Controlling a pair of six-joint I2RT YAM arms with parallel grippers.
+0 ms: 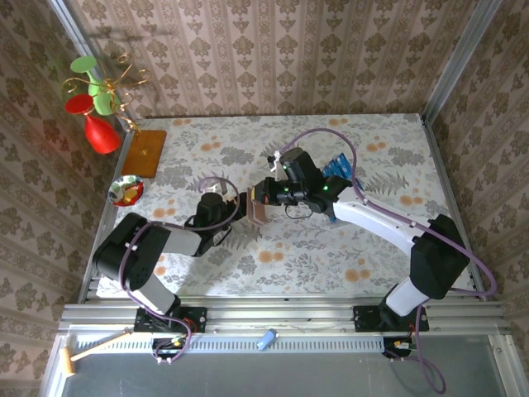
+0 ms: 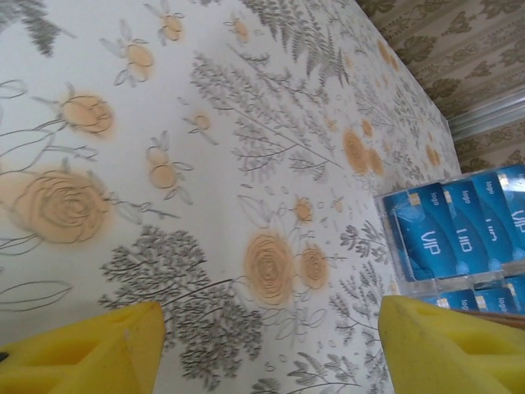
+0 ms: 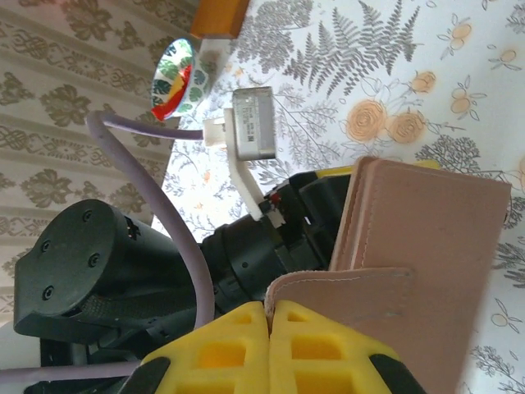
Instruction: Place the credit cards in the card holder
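**Right end effector [image 3: 268,305] clamped on the card holder [image 3: 426,246]; left end effector [image 2: 271,316] standing apart**

Your left arm's black wrist crowds in just behind the card holder, and its purple cable [image 3: 176,238] loops across in front of it. The two arms meet near the middle of the floral worktop [image 1: 289,256]. At the far left edge you have an orange-brown wooden board [image 1: 145,153] with a small patterned bowl [image 1: 126,190] just beside it. A red vase [image 1: 101,132] stands by that corner.

From overhead, the credit cards [image 1: 337,165] are only a blue patch beyond the right arm, partly hidden by it and apart from the card holder. The left wrist view brings them closer: they overlap in a row with pale "VIP" lettering, inside a clear case [image 2: 426,286] at the right edge. That view also shows the left fingers [image 2: 82,353] spread wide with bare cloth between them.

The right wrist view shows the grip itself: yellow fingers pressed together on a thin flap of the card holder. The holder is brown and folded, with a stitched line along its edge. It is held clear of the worktop.
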